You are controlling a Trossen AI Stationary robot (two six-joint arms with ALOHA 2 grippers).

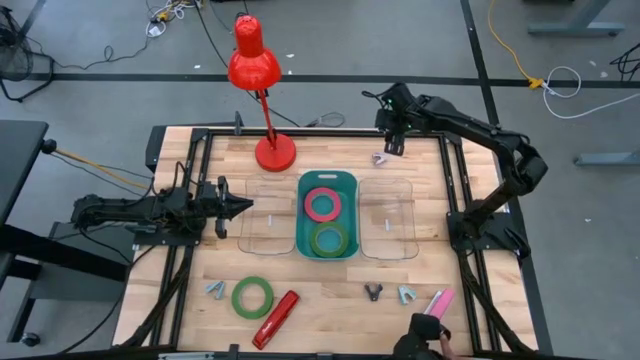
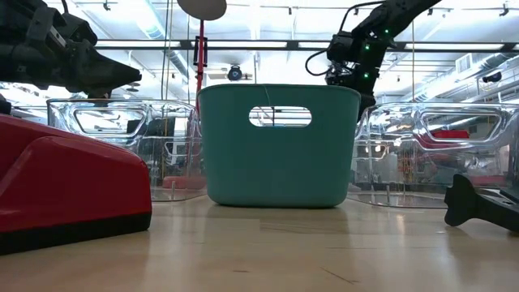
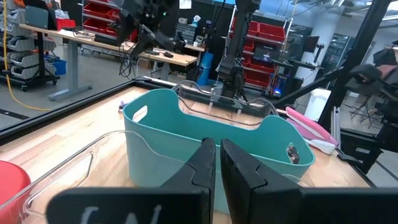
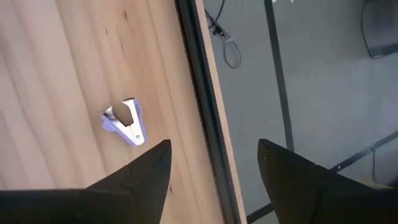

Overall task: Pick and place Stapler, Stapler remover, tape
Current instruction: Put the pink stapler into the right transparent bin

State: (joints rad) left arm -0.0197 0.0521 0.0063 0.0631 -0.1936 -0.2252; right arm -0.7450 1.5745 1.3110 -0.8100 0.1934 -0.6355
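Table: wooden worktop (image 1: 330,275); the teal bin (image 1: 327,215) sits mid-table with two tape rolls already in it, and a clear tray (image 1: 387,220) stands on each side of it.
Still out along the near edge: green tape roll (image 1: 252,296), red stapler (image 1: 277,318), dark staple remover (image 1: 373,292), pale removers near both of them, and a pink item at the near right corner.
My right arm: my right gripper (image 1: 392,143) hangs over the far right corner, fingers spread wide with nothing between them.
Key relation: the lilac staple remover (image 4: 126,122) lies on the wood close to the far right edge rail; in my wrist camera it sits off towards one finger (image 4: 140,171) rather than centred in the gap, so I judge I must shift sideways before dropping.
Long axis: the remover looks to lie slanted to my finger line, though it is small and I may be misreading it.
Nearer arm: the right, clearly; my left gripper (image 1: 238,206) waits at the left tray, fingers pressed together, empty.
View difference: the overhead view places the remover (image 1: 380,157) just beside my gripper on the near side; only the wrist view shows its offset; the low view hides it behind the bin.
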